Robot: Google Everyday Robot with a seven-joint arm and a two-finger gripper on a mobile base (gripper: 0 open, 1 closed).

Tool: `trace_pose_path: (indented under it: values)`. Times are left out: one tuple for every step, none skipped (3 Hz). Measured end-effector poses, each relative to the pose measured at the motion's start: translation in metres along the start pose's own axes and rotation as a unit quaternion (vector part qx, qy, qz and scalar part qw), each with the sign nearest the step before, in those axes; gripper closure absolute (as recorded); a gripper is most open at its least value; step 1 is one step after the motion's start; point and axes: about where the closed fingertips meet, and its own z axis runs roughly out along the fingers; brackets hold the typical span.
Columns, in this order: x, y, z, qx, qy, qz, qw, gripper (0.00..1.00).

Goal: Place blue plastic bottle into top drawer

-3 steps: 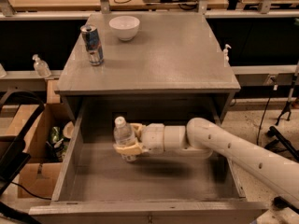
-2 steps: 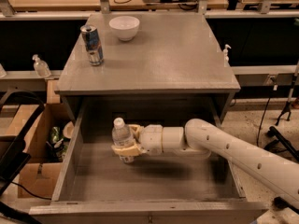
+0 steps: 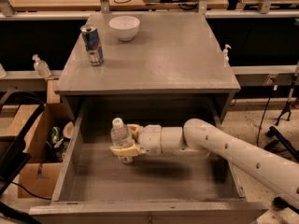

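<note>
The blue plastic bottle, clear with a white cap, stands upright inside the open top drawer, left of its middle. My gripper reaches in from the right on a white arm and is opening to release the bottle, its tan fingers still around the bottle's lower body. The bottle's base is at or just above the drawer floor; I cannot tell if it touches.
On the grey cabinet top stand a blue-and-silver drink can and a white bowl. A cardboard box with clutter sits on the floor at left. Small pump bottles stand on side ledges.
The gripper and bottle have shifted slightly left in the drawer. The gripper was shut and is now opening.
</note>
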Motion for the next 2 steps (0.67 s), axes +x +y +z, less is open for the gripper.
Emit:
trace_pose_path:
  values:
    - [-0.0007,0.001,0.0017,-0.002,-0.001,0.0,1.0,0.07]
    - [-0.0011,0.0017,0.0028,-0.003,-0.001,0.0,1.0,0.0]
